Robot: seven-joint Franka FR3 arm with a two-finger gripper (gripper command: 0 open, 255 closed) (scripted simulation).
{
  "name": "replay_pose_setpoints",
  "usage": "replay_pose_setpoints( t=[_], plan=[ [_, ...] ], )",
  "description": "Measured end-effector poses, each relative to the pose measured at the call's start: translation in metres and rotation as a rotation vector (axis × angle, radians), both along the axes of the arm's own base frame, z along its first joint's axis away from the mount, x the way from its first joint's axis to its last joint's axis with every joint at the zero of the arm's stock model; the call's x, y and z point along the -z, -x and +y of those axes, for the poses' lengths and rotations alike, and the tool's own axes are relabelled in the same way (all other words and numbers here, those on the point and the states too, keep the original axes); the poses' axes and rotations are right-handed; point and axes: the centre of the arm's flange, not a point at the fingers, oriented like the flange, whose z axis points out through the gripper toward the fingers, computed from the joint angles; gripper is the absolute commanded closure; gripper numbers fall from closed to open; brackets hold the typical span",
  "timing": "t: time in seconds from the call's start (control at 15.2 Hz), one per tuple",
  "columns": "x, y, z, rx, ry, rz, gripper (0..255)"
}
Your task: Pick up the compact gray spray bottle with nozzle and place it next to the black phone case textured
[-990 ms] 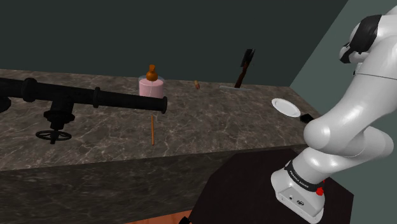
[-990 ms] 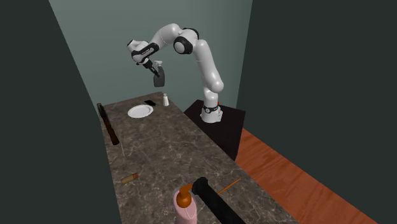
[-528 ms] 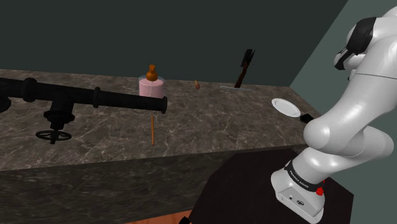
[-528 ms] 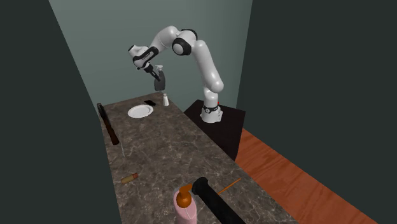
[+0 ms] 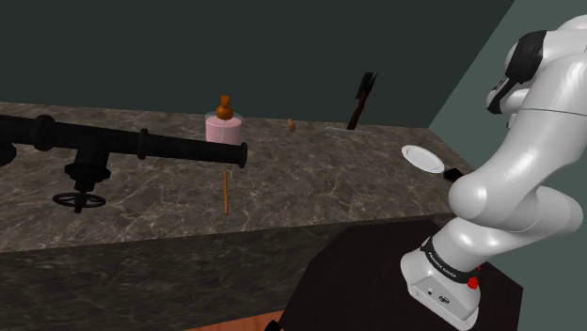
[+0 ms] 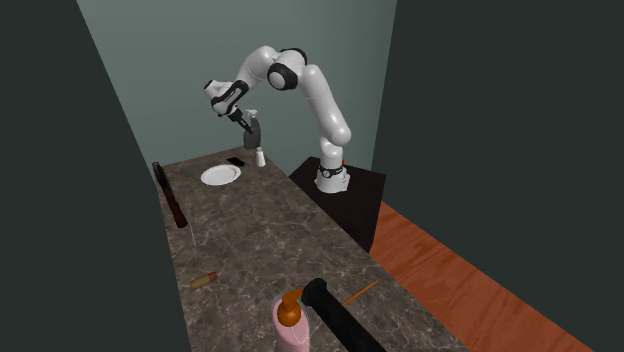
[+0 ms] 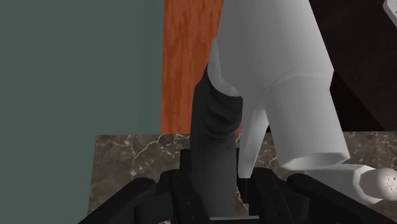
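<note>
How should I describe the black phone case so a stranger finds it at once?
Follow the long marble counter to its end by the grey-green wall, where a round white plate lies. Just behind the plate, toward the wall, lies the phone case: flat, black and rectangular, unlike the upright white shaker beside it.

It looks like a home kitchen: a long marbled stone counter (image 6: 262,232) bearing a white plate (image 6: 220,176) and a salt shaker (image 6: 260,157), above red-brown wooden flooring (image 6: 452,272).

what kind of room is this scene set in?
Probably a narrow kitchen corner: a long dark marble-patterned countertop against grey-green walls, a round white plate and a small white shaker on it, reddish wooden floor alongside.
</note>
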Motion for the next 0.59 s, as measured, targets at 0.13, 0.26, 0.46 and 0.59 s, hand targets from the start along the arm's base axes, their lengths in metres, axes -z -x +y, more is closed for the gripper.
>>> replay_pose_setpoints(
  t=[0.13,0.26,0.46,0.59],
  plan=[
    [0.01,-0.002,0.0,0.0,0.0,0.0,255],
    [0.02,-0.002,0.0,0.0,0.0,0.0,255],
    [0.024,-0.002,0.0,0.0,0.0,0.0,255],
    [0.025,-0.002,0.0,0.0,0.0,0.0,255]
  ],
)
